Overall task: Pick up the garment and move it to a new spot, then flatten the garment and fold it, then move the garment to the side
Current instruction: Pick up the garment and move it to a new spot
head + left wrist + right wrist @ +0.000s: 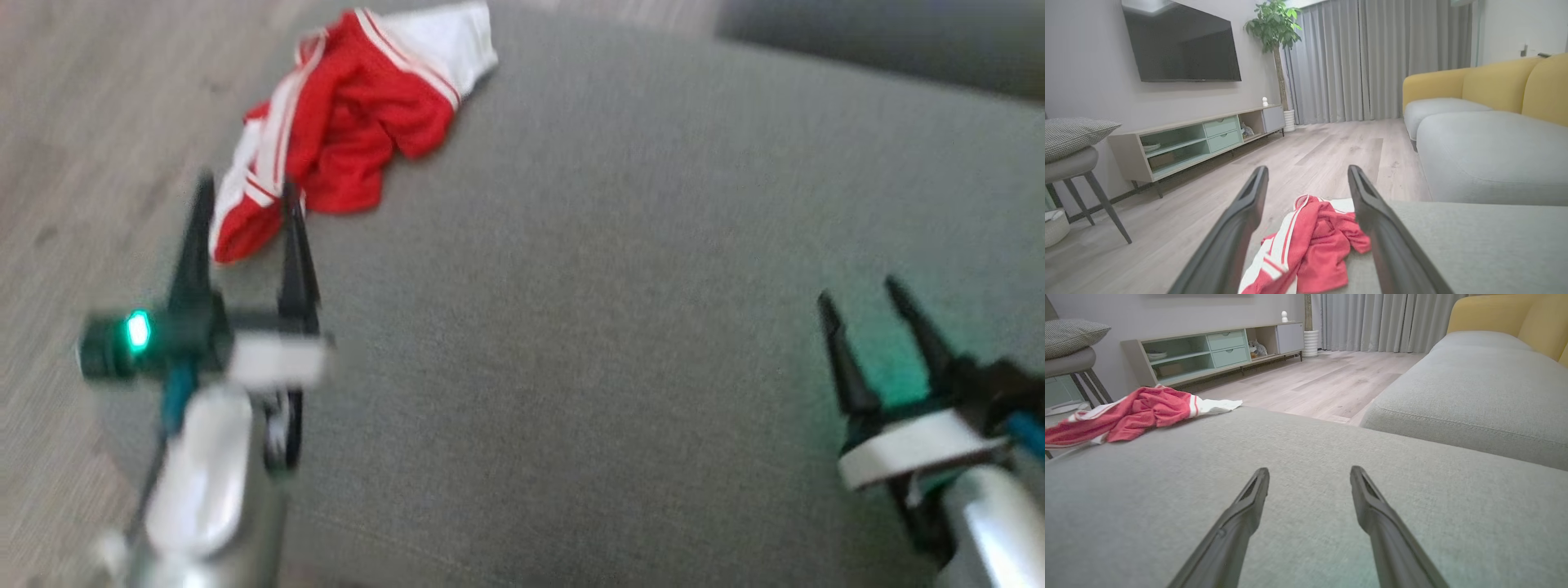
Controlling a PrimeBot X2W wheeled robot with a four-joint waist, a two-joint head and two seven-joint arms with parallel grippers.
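- Both arms blurred in head view; fingers of left tool (246,186) hide part of crumpled red-and-white garment (351,114).
- Spread wide, holding nothing: left tool, and right tool (859,290) above grey cushion (612,286).

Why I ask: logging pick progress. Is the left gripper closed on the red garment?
No, the left gripper stands open, its fingers spread, with the garment lying crumpled on the grey cushion ahead.

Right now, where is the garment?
In the head view the red and white garment lies crumpled at the far left corner of the grey cushion, just beyond the open left gripper.
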